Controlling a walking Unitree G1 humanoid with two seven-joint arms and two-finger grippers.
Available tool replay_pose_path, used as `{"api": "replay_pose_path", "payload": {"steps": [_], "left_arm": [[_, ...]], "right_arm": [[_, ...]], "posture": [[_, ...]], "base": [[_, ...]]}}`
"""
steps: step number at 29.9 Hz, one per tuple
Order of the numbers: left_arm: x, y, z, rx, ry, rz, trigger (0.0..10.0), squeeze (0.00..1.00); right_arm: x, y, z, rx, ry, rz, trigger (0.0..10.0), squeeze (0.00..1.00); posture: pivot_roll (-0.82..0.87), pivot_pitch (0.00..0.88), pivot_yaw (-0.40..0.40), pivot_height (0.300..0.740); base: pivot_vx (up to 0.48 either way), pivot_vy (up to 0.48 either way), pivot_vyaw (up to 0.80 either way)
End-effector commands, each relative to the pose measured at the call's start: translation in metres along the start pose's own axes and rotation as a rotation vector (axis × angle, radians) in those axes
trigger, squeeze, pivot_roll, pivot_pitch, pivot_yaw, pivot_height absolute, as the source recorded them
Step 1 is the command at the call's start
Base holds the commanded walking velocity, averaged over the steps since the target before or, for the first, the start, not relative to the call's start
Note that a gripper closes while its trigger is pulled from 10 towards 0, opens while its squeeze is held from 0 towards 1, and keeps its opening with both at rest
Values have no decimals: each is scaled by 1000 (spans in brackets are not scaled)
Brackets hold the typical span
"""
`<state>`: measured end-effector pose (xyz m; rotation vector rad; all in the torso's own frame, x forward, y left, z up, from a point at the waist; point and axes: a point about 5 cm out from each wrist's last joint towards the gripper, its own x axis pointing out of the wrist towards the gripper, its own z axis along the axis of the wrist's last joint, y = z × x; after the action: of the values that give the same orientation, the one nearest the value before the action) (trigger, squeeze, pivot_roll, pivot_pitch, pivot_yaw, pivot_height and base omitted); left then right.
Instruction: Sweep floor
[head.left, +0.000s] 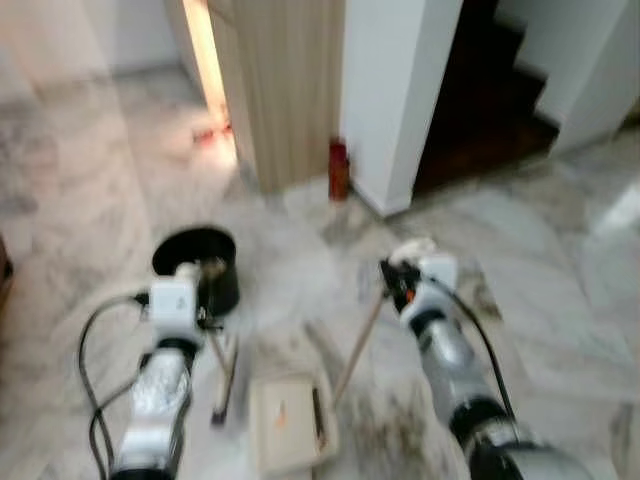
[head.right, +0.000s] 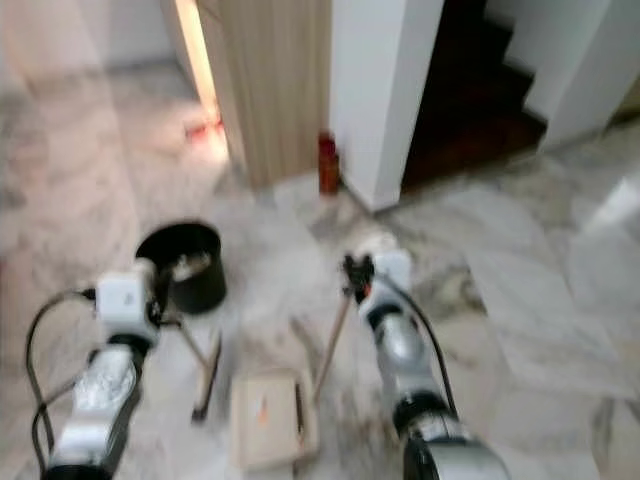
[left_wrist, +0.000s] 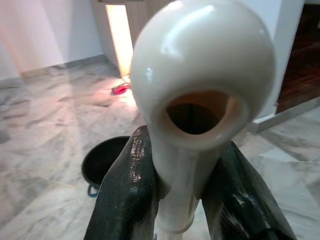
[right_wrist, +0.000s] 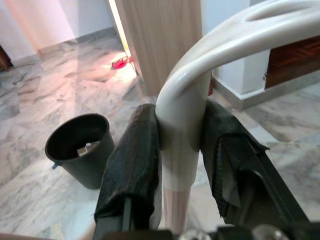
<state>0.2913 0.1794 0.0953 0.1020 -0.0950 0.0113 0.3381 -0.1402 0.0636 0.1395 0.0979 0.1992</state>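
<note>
Nearest to the robot, the cream dustpan (head.left: 290, 425) is lying flat on the marble floor (head.left: 560, 290) between the two arms, its mouth facing left, presumably so that dirt can be pushed into it. The right gripper (right_wrist: 181, 145) is clamping the white looped handle top of the dustpan's long wooden pole (head.left: 358, 345), which is slanting down and left to the pan; holding it high seems to let the robot steer the pan without bending. The left gripper (left_wrist: 181, 172) is closing tight round the neck of the broom handle (left_wrist: 200, 75), just under its rounded white end with the hanging hole, and the thin stick is running down to a dark brush head (head.left: 222, 405) resting on the floor just left of the pan, well placed for drawing dust rightward into it. A little farther, just beyond the left arm, a black bin (head.left: 200, 265) is standing upright and open, probably waiting for the sweepings. Farther still, a red bottle-like object (head.left: 339, 170) is standing at the foot of the wood-panelled wall (head.left: 290, 90), with dark stairs (head.left: 480, 100) at far right.
</note>
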Motion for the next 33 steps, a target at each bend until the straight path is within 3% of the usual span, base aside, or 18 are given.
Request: {"api": "replay_pose_path", "payload": {"steps": [1,16,33], "left_arm": [[4,6,11,16,-52,15,10000,0],[1,8,11,40,-64,50,10000,0],[5,6,15,46,-78,46,10000,0]], "right_arm": [[8,7,15,-10,-55,28,10000,0],[14,4,42,-81,-175,20,10000,0],[27,30,122,-127,-460,110,10000,0]], "posture": [[5,13,-14,740],[-6,23,-3,740],[-13,22,11,740]], "base": [[0,0,0],[0,0,0],[0,0,0]]}}
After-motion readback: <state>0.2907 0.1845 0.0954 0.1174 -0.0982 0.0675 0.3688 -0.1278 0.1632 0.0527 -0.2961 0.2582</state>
